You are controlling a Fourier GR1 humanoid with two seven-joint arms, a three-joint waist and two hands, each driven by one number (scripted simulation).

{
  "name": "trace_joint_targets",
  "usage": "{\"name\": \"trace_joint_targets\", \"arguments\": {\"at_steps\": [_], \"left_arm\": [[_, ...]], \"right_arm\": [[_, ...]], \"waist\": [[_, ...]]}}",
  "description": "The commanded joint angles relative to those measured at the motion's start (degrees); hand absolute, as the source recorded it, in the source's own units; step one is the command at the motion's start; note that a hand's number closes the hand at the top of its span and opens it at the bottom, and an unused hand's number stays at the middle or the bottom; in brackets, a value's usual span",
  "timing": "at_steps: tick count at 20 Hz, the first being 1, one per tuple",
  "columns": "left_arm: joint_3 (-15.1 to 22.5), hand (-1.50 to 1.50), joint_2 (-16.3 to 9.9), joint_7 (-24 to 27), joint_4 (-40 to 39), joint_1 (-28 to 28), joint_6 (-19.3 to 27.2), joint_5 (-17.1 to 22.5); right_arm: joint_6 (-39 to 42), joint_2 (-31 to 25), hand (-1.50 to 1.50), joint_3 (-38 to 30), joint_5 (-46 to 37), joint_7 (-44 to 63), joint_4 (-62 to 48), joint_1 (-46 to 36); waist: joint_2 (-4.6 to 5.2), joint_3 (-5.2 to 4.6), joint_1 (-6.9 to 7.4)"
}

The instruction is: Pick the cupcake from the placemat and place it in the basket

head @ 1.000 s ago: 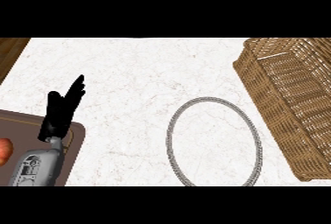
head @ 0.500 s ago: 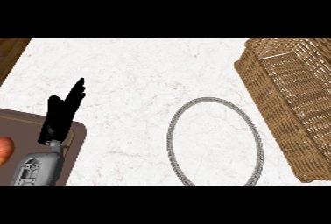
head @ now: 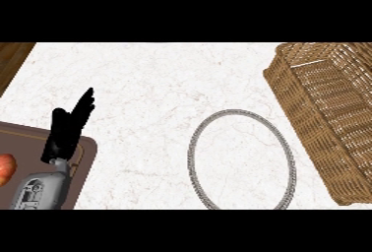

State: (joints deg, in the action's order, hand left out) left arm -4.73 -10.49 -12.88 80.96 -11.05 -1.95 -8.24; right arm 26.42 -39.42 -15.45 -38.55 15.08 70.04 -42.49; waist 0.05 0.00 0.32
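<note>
My left hand (head: 67, 129) shows at the lower left with its fingers straight and pointing up, resting open above a brown placemat (head: 85, 162). An orange-red object (head: 6, 170) peeks in at the left edge on that mat; too little shows to tell what it is. A brown wicker basket (head: 323, 118) stands at the right, and nothing shows inside it. My right hand is out of view. No cupcake can be made out.
A grey oval ring (head: 242, 158), marble showing inside it, lies on the counter between the mat and the basket. A wooden surface (head: 13, 56) shows at the upper left corner beyond the white marble counter.
</note>
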Motion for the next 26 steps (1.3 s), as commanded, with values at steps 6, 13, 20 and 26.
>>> {"name": "trace_joint_targets", "arguments": {"at_steps": [6, 13, 20, 26], "left_arm": [[0.8, 0.00, 0.9, -2.9, 1.0, -1.4, 0.1, -0.5], [0.2, 0.00, 0.3, -0.2, 1.6, 1.5, -0.3, -0.6], [0.3, 0.00, 0.6, 2.4, -0.7, 2.3, -0.4, -1.0], [0.0, 0.00, 0.9, -2.9, 2.1, -0.1, 0.0, -0.4]], "right_arm": [[-6.2, 2.2, -1.50, -5.7, 4.1, -6.3, -10.3, 0.4], [-15.8, 3.3, -1.50, -12.9, 7.8, -9.2, -8.1, 2.0], [-18.8, -1.5, -1.50, -21.3, 11.5, -5.3, -7.6, 3.9], [-12.8, -10.1, -1.50, -30.1, 18.0, -9.3, -15.8, 9.8]], "waist": [[0.08, 0.03, 0.12], [0.03, 0.04, -0.02], [-0.05, 0.01, -0.45], [-0.08, 0.07, -0.51]]}}
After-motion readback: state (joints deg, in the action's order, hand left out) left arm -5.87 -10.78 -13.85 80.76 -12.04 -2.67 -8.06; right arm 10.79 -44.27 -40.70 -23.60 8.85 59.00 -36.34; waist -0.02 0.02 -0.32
